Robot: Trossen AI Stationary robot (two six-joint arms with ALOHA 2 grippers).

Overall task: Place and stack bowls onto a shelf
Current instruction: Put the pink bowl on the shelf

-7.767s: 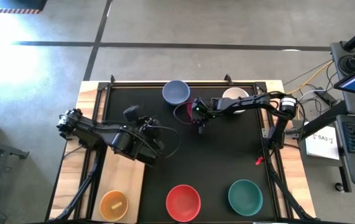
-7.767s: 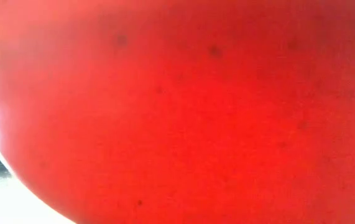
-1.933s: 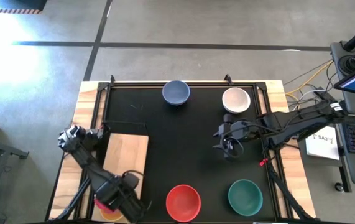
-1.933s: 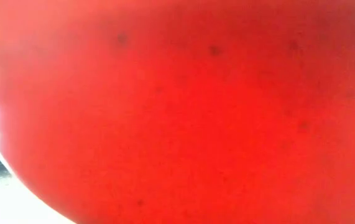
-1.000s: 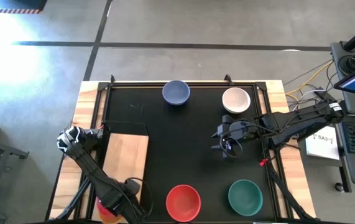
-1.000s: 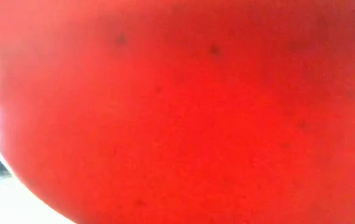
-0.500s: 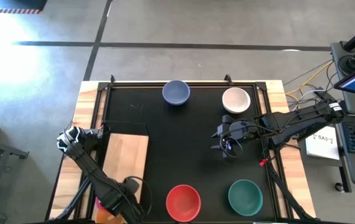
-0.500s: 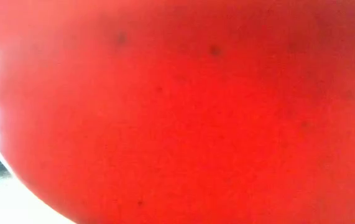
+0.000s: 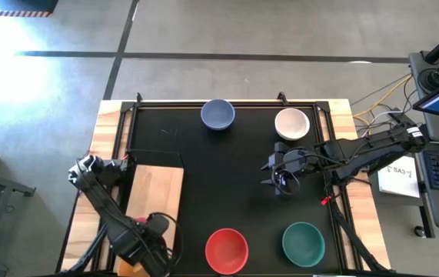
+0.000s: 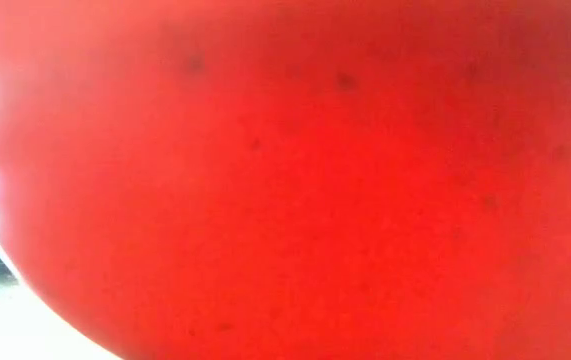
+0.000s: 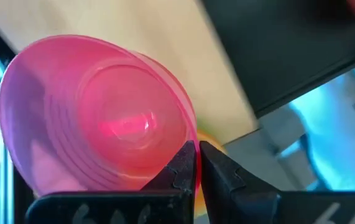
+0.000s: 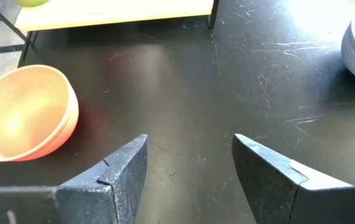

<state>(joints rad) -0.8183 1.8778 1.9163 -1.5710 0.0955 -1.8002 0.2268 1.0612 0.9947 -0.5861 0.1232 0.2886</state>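
Dark jointed arms (image 9: 361, 150), looped black cables

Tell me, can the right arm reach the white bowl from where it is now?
Probably yes. The right gripper hangs open over bare black table, and the white bowl sits close by at the far edge with nothing between them. The blue-grey bowl stands well aside.

The left arm reaches from its base at the table's left edge toward the near-left corner, its wrist bent down, and the left gripper (image 11: 197, 163) has its two fingers pressed together, pinching the rim of the magenta bowl (image 11: 96, 118). The right arm stretches in from the right side, elbow out past the table edge, with the right gripper (image 9: 278, 183) hanging over the right-centre of the table, fingers (image 12: 122, 167) spread wide and holding nothing
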